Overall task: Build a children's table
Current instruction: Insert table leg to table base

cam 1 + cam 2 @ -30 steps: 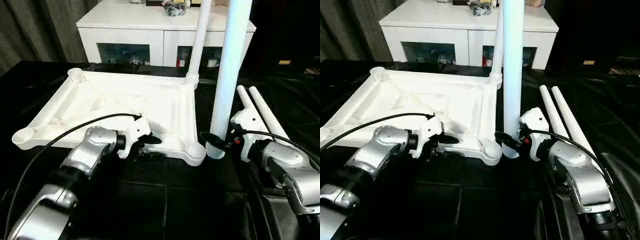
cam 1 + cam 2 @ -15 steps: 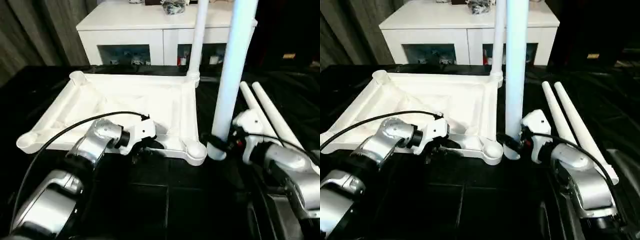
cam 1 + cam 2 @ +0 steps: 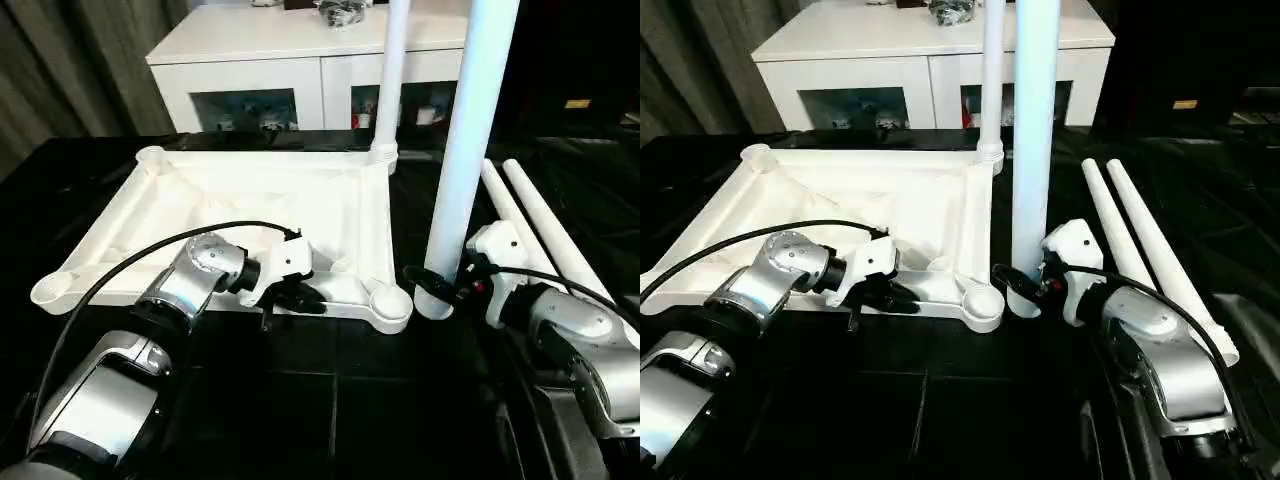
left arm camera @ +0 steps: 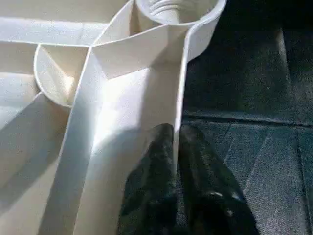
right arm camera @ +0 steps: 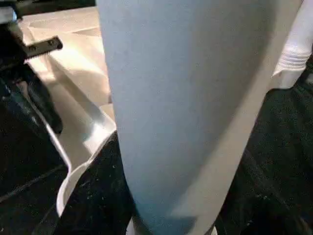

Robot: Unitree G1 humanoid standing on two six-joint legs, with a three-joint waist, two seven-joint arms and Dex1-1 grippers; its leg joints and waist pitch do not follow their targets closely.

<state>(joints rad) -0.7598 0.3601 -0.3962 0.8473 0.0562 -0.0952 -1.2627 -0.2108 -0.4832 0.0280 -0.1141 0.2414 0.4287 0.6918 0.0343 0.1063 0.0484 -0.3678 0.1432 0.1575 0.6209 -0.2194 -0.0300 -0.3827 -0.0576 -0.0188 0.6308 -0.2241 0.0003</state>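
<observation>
The left gripper (image 4: 175, 161) pinches the near rim of the white ribbed plastic tabletop (image 3: 330, 205), having closed since earlier. The right gripper (image 3: 432, 283) clasps an upright white tapered tube leg (image 3: 468, 150) at the tabletop's 4 o'clock corner.

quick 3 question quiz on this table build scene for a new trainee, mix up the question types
1. True or false: the left gripper is shut on the near rim of the tabletop.
2. Which option describes the leg in the right gripper? A lying flat on the floor; B held upright beside the near right corner socket; C already seated in that socket.
3. How many spare legs lie on the dark floor at the right?

Key
1. True: in the left wrist view its fingers sit one on each side of the thin rim wall.
2. B.
3. Two. One more leg already stands in the far right corner.
</observation>
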